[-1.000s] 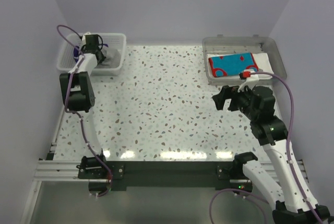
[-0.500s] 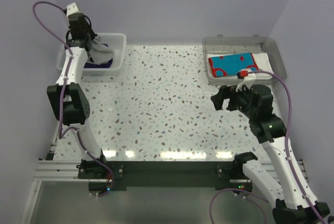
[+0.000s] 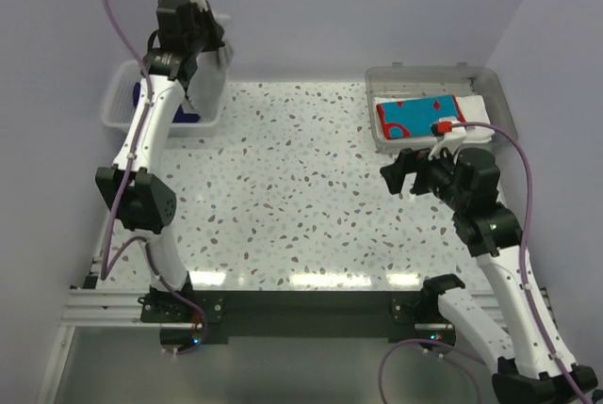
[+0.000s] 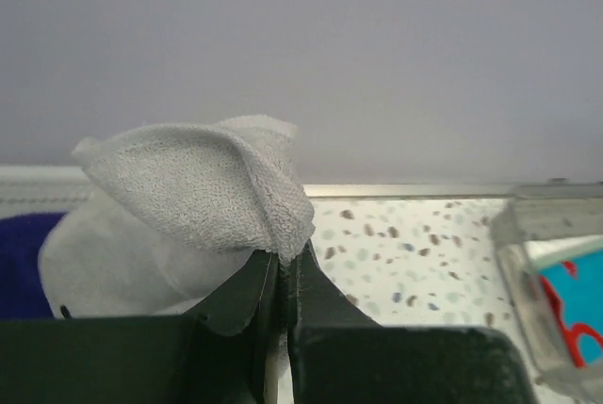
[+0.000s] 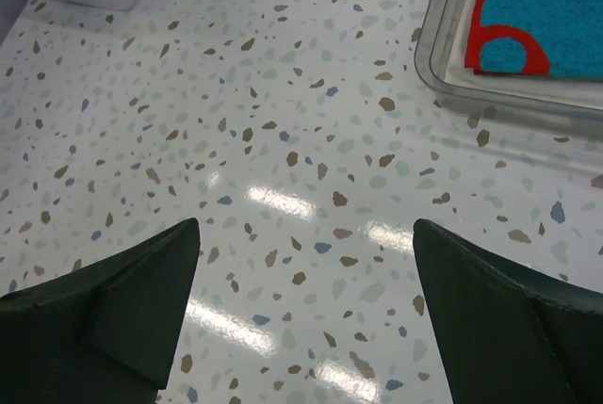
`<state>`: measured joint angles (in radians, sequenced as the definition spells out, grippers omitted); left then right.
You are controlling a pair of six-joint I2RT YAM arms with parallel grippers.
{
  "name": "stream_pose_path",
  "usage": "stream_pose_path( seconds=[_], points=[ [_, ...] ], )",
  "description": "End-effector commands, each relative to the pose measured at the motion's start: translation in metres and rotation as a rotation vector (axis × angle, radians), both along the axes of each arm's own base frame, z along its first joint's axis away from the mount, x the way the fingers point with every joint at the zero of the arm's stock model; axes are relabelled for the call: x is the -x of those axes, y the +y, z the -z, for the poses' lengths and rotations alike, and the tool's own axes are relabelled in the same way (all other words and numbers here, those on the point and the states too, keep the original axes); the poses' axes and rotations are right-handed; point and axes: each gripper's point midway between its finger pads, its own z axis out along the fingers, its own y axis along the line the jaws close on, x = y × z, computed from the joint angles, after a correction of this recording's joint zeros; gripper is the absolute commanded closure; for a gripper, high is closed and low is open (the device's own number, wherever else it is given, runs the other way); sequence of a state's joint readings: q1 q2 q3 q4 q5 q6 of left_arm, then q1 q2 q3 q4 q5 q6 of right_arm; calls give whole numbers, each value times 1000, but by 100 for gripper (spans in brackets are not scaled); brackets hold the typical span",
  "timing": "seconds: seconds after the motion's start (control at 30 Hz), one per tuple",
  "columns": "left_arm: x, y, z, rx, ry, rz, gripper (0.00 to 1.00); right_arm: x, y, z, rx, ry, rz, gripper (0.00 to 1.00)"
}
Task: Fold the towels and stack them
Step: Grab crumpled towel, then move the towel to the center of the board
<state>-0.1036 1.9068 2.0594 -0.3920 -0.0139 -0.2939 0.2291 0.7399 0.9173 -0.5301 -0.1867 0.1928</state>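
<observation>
We see the table (image 3: 301,197), speckled white, filling the middle of the top view. The left arm (image 3: 151,131) stands tall over its far left corner. The right arm (image 3: 495,234) bends low over the right side, near the tray (image 3: 495,84). The tray, clear grey plastic, sits at the far right corner of the table. The basket (image 3: 118,107), white and slatted, sits at the far left corner, partly hidden behind the left arm.

In the tray the patterned towel (image 3: 419,114), turquoise with red, lies folded flat on top of a white towel (image 3: 478,107), whose edge shows along its right side. The grey towel (image 4: 188,197) is up in the air. It hangs from the raised left arm above the right end of the basket and drapes down in front of the back wall. We cannot tell whether its lower end touches the basket. The purple towel (image 4: 19,253) lies in the basket, a dark patch low and to the left of the grey one in the left wrist view.

The left fingers (image 4: 240,300) are pressed together, pinching a fold of the grey towel between their tips, and the cloth bulges up above the pinch. The right fingers (image 5: 122,315) are spread wide with nothing between them. They hover above bare table, apart from the tray, whose near left corner and patterned towel show at the top right of the right wrist view
</observation>
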Motion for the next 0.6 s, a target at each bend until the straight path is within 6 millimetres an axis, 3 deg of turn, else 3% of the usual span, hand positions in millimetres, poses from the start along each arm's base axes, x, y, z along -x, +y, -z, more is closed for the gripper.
stream_pose_path(
  seconds=[0.0,0.03,0.07,0.13,0.17,0.2,0.23,0.3,0.33,0.4,0.43,0.47,0.5,0.57],
  points=[
    [51,-40,-115,33,-211,180,100,3,7,-25,-15,-61,-45,1],
    [66,-49,-132,42,-244,214,100,3,6,-28,-15,-69,-43,1],
    [78,-68,-139,45,-261,263,100,3,6,-29,-13,-71,-43,1],
    [103,-87,-150,46,-283,341,100,4,5,-32,-12,-76,-41,1],
    [114,-105,-149,50,-279,400,100,4,5,-33,-12,-77,-43,1],
    [119,-112,-133,53,-238,429,100,4,6,-34,-14,-76,-48,1],
    [134,-115,-136,61,-242,449,100,5,7,-36,-14,-76,-51,1],
    [151,-125,-117,125,-192,489,100,6,9,-37,-17,-69,-63,1],
    [163,-124,-93,149,-158,490,100,6,9,-36,-19,-64,-67,1],
    [178,-126,-62,197,-98,484,100,5,12,-35,-25,-52,-77,1],
    [191,-126,-26,199,-29,487,100,4,14,-33,-30,-39,-87,1],
    [199,-128,-5,206,23,488,100,3,16,-31,-32,-32,-92,1],
    [207,-123,49,193,139,455,99,2,17,-30,-38,-22,-96,1],
    [221,-110,86,167,213,405,92,-2,24,-20,-44,30,-122,2]
  ],
)
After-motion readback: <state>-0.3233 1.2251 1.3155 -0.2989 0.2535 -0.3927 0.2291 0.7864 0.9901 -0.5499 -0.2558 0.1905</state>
